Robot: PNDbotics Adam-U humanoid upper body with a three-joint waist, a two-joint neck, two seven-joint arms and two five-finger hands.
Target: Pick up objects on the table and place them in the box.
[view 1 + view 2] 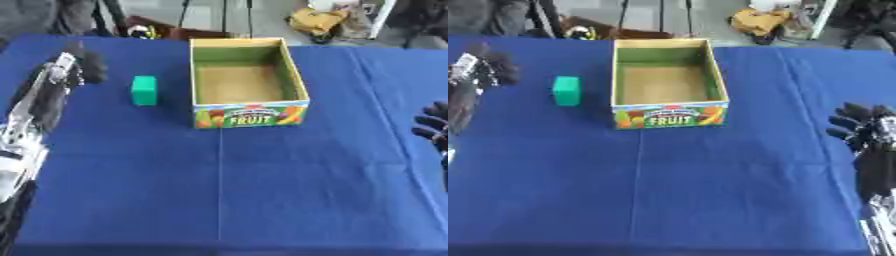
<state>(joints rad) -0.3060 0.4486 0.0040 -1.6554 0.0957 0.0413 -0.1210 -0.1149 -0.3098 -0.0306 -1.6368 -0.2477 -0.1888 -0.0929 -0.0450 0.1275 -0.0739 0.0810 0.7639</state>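
A small green block (pixel 144 90) stands on the blue table, just left of an open cardboard box (pixel 249 116) with "FRUIT" printed on its front. Nothing shows on the box's brown floor. My left hand (pixel 86 67) hovers left of the block, a short gap apart, fingers curled and holding nothing. My right hand (pixel 861 126) hovers near the right edge of the table, fingers relaxed and spread, well away from the box.
The blue cloth (pixel 262 190) covers the whole table, with wide bare space in front of the box. Beyond the far edge lie a yellow bag (pixel 317 21), stands and cables on the floor.
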